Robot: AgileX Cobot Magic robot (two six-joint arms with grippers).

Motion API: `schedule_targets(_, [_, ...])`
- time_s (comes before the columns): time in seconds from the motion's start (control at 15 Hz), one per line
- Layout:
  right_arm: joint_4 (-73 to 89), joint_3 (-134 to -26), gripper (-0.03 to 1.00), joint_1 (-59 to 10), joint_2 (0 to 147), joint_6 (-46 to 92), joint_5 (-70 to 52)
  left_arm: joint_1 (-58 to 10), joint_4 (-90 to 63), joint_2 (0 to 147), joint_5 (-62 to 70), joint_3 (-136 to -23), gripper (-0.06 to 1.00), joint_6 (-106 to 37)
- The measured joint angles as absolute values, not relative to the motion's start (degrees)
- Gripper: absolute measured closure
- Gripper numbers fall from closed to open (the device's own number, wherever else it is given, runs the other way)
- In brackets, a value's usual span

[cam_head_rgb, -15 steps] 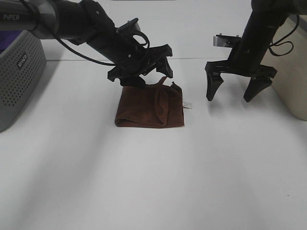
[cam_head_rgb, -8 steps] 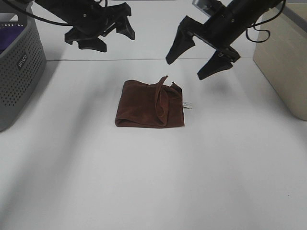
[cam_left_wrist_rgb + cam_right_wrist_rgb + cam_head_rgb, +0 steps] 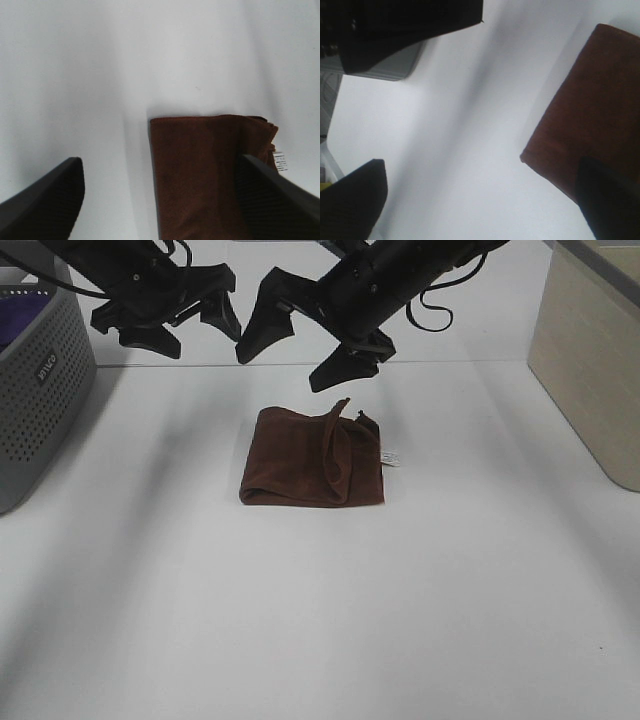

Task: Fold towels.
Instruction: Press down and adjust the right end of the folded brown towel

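Note:
The towel (image 3: 310, 465) is a dark reddish-brown cloth lying folded on the white table, with one loose flap standing up near its right side and a small white label (image 3: 391, 458) at the right edge. My left gripper (image 3: 185, 325) is open and empty, raised behind and to the left of the towel. My right gripper (image 3: 298, 352) is open and empty, reaching across the middle above the towel's far edge. The left wrist view shows the towel (image 3: 205, 170) and its label (image 3: 280, 161) below the open fingers (image 3: 45, 200). The right wrist view shows a towel corner (image 3: 590, 105).
A grey perforated basket (image 3: 40, 390) holding something purple (image 3: 20, 320) stands at the left edge; it also shows in the right wrist view (image 3: 385, 65). A beige box (image 3: 595, 360) stands at the right edge.
Both grippers have risen off the table. The left gripper left the towel's back edge and moved up and left. The right gripper swung left across the middle. The towel has not moved.

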State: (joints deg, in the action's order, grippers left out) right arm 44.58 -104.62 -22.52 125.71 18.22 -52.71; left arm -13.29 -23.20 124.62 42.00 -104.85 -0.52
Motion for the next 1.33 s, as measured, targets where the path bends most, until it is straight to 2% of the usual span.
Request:
schedule_targets(0.47, [52.54, -104.62, 0.01, -22.52, 134.59, 21.49, -51.97, -13.29, -11.23, 124.62, 42.63, -104.85, 0.18, 1.55])
schedule_targets(0.93, [37.18, -104.62, 0.01, -22.4, 134.76, 14.15, -47.67, -13.29, -11.23, 124.62, 43.66, -104.85, 0.18, 2.18])
schedule_targets(1.33, [25.95, -104.62, 0.02, -17.19, 134.76, 7.73, -48.41, -13.29, -11.23, 124.62, 43.66, -104.85, 0.18, 2.23])
